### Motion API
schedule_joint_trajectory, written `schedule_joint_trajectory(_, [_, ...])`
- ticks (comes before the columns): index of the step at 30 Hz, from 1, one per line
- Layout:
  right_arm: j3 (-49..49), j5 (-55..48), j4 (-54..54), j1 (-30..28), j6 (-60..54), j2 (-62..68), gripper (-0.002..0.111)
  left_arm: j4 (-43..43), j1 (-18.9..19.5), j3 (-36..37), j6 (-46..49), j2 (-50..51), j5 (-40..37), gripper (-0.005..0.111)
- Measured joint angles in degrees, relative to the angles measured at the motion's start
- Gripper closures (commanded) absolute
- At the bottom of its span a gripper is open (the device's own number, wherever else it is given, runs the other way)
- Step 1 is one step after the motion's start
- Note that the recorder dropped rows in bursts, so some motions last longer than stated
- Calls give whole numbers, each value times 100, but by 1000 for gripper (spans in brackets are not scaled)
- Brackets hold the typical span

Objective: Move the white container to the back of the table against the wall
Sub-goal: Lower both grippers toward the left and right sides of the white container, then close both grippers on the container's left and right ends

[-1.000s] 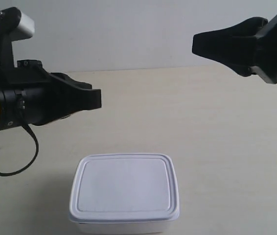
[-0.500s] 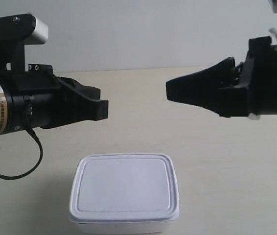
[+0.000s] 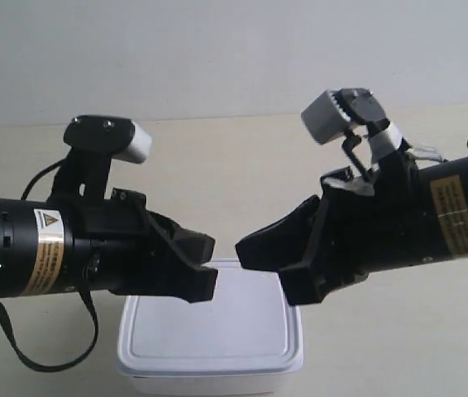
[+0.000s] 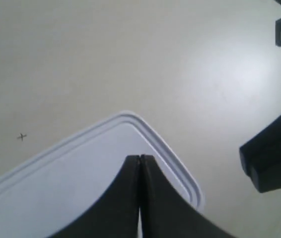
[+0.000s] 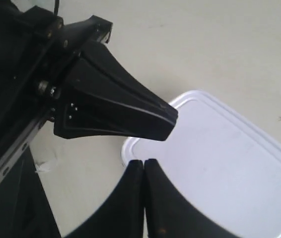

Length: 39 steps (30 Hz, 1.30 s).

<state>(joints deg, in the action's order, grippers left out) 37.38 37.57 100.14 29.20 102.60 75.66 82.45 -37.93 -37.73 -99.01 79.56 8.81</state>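
Front of white container (image 3: 211, 341) near bottom edge of frame

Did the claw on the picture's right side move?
Yes. The claw at the exterior view's right dropped leftward, from in front of the wall to above the white container.

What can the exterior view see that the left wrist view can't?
Only the exterior view shows the wall behind the table. It also shows the long black bodies of the arm at the exterior view's left and the arm at the exterior view's right.

Only the left wrist view shows the left gripper up close, with its fingers pressed together over the lid. It also shows a tiny dark cross mark on the table.

Both show the white container sitting on the table.
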Motion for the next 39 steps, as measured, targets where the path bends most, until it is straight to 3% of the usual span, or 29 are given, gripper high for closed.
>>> schedule_joint_trajectory(15, [-706, -501, 0, 470, 95, 173, 108, 86, -550, 1020, -226, 106, -133, 107])
schedule_joint_trajectory(25, [-1104, -643, -8, 470, 332, 834, 108, 86, -574, 1530, -443, 107, -345, 107])
schedule_joint_trajectory(39, [-1152, -916, -8, 470, 536, 1049, 108, 86, -574, 1677, -566, 107, -751, 107])
